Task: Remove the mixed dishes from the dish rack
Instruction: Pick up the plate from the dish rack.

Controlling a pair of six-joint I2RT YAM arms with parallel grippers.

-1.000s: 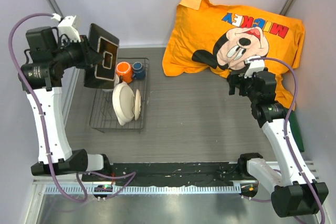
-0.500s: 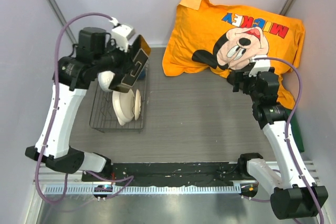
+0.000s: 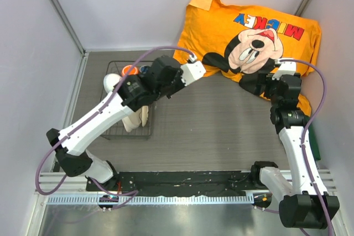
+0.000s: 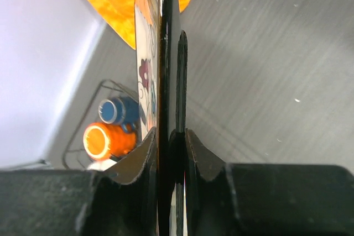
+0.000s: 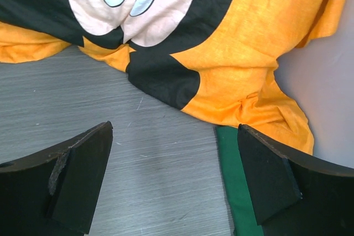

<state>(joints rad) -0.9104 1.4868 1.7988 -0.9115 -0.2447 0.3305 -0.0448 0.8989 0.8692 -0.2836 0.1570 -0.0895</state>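
The square flowered plate point(image 4: 145, 75) shows edge-on in the left wrist view, upright, with my left gripper point(image 4: 168, 134) shut on its rim. In the top view the left arm reaches over the dish rack point(image 3: 108, 132) toward the pillow, and the plate is hidden under it. The rack holds an orange mug point(image 3: 129, 71), a dark-blue cup point(image 4: 115, 110), a small white bowl point(image 3: 110, 83) and a large cream bowl point(image 3: 133, 121) on edge. My right gripper point(image 5: 174, 127) hangs open over bare table beside the pillow, holding nothing.
An orange Mickey Mouse pillow point(image 3: 249, 31) fills the back right. A green flat thing point(image 5: 233, 183) lies on the table by the right wall. Grey walls close in the left, back and right sides.
My left arm has swung rightward with the plate, from above the rack's back-left corner to past its right side. The right arm has shifted slightly toward the pillow.
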